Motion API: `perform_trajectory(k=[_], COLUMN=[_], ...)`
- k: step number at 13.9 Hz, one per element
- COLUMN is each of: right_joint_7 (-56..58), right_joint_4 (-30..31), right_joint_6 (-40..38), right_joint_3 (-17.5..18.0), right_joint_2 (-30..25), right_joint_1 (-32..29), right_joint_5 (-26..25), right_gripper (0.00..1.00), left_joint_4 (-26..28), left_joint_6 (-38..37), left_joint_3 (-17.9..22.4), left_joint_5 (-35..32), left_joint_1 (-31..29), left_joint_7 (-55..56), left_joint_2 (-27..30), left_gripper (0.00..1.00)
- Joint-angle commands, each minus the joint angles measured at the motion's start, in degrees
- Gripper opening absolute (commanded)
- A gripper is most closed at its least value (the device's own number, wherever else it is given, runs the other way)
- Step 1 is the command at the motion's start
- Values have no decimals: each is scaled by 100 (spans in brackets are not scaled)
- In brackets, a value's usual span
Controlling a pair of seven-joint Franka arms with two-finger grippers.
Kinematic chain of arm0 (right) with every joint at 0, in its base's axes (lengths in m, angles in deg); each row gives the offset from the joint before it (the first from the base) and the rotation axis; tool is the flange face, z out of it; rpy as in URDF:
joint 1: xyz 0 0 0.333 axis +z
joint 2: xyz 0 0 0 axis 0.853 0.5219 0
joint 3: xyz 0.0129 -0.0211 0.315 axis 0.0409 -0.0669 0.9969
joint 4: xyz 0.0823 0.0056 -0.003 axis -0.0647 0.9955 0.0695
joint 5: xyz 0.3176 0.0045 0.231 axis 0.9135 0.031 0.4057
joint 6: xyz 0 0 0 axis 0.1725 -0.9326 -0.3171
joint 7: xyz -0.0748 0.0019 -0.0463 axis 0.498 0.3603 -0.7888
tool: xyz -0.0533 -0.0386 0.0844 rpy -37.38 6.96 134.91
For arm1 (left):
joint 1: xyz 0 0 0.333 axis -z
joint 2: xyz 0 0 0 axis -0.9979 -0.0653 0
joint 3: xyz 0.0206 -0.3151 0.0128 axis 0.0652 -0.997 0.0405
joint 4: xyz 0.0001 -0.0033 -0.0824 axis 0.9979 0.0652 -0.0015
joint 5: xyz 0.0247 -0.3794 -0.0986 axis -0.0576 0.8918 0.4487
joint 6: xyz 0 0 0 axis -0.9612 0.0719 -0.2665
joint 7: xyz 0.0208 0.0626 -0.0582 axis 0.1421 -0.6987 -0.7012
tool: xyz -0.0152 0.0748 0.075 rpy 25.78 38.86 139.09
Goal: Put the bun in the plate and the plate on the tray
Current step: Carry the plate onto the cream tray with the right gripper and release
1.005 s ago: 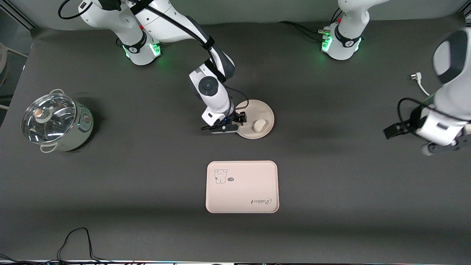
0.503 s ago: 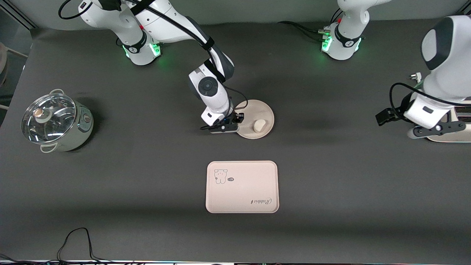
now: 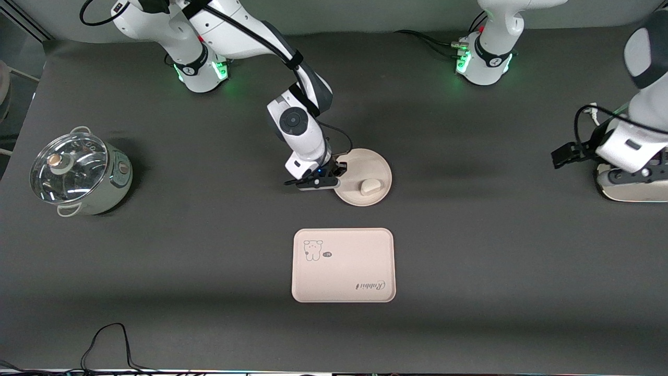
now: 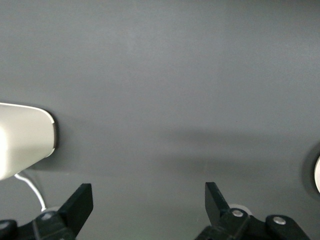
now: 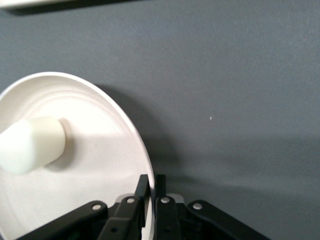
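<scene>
Cream plate (image 3: 364,166) sits mid-frame in the front view, with the bun (image 3: 370,185) inside it on the part of the dish nearest the front camera, away from the gripped rim. The bun step looks done.

Right gripper (image 3: 338,174) is at the plate's rim on the side toward the right arm's end of the table. In the right wrist view its fingers (image 5: 160,195) are pinched narrow on the rim, one each side of it. From the fingers the bun lies across the dish, apart from them, not touching. I cannot tell whether the plate is fully off the table.

Key relation: the tray (image 3: 343,265) lies in the lower centre of the frame, straight toward the front camera from the plate, well apart from it, with bare table (image 3: 469,250) between. The next move is probably to carry the plate toward the front camera, with hardly any sideways shift.

- Tray: long axis runs across the frame, "Rabbit" lettering at the corner nearest the camera, reading upside down.
- Plate: round, no axis.
- Bun: slightly elongated, its long axis roughly across the frame with a slight tilt.

Risk: with a one-sided rim pinch the plate may tip, and the bun could slide.

Left gripper (image 4: 147,202) waits at the frame edge toward the left arm's end of the table, fingers wide and holding nothing. The right arm is much nearer to the plate.

Lidded pot (image 3: 78,172) stands toward the right arm's end of the table, not involved.
</scene>
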Motion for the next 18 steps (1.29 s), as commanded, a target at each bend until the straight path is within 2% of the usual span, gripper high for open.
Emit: perform_trajectory(k=[1,3,6,9,11,14,17,18], right_joint_7=[-121,-113,-52,-16,80,720,1257,1328], right_joint_4=[-52,-236,-675,-1815,-2659,-3285,-3813,-3901], right_joint_6=[-418,-858,-1053,-1640,-2001,-2029,-1985,-1828], right_joint_3=[-17,-52,-78,-78,-78,-26,-43,-43], right_joint_2=[-413,-695,-863,-697,-346,181,927,1200], right_joint_1=[-142,-168,-361,-747,-1037,-1555,-1742,-1759], right_joint_5=[-13,-4,-12,-4,-4,57,733,787], right_gripper=[0,0,0,0,0,0,0,0], left_joint_4=[-9,-44,-228,-405,-545,-983,-1257,-1292], left_joint_6=[-161,-214,-249,-354,-415,-879,-1154,-1128], left_joint_3=[220,291,274,265,265,230,265,265], left_joint_5=[54,54,36,36,36,-78,-52,-26], left_joint_1=[206,198,145,154,145,163,101,101], left_joint_7=[-46,-46,-37,-37,-46,68,16,16], left_joint_2=[254,316,298,184,114,35,8,-35], left_gripper=[100,100,100,100,100,100,100,100])
